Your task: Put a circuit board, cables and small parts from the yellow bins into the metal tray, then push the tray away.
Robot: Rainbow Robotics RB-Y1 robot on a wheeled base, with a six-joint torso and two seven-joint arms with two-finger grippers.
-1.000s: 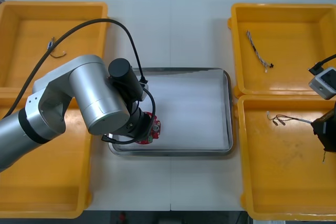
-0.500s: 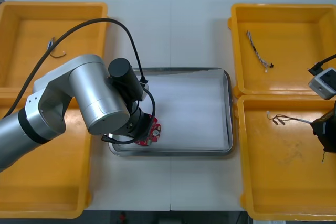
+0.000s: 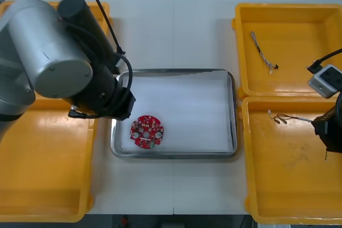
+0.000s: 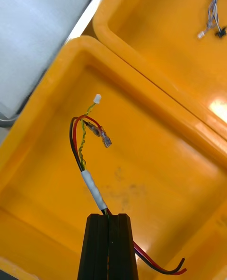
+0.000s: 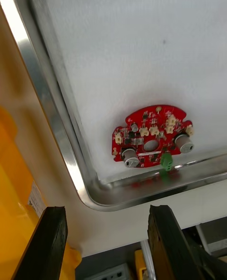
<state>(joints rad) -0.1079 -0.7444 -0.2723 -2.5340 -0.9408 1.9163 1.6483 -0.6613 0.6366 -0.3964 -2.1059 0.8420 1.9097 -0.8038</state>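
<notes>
A round red circuit board (image 3: 146, 131) lies flat in the metal tray (image 3: 176, 71), near its front left corner. In the left wrist view my left gripper (image 5: 106, 244) hangs open above the board (image 5: 152, 136), which lies free beyond the fingers (image 5: 40, 247). The left arm (image 3: 51, 52) stands over the tray's left rim. My right gripper (image 4: 108, 218) is shut on a red and yellow cable (image 4: 87, 166) and holds it over the near right bin (image 3: 288, 185). The cable's loose ends (image 3: 283, 118) dangle above the bin floor.
A twisted blue and white cable (image 3: 263, 52) lies in the far right yellow bin (image 3: 299, 12). The near left bin (image 3: 43, 174) sits beside the tray, partly under the left arm. The tray's white inside (image 3: 192, 110) is bare right of the board.
My left gripper has opened, let go of the circuit board and risen back toward the left. The board now lies uncovered in the tray. The right gripper has barely shifted with its cable.
</notes>
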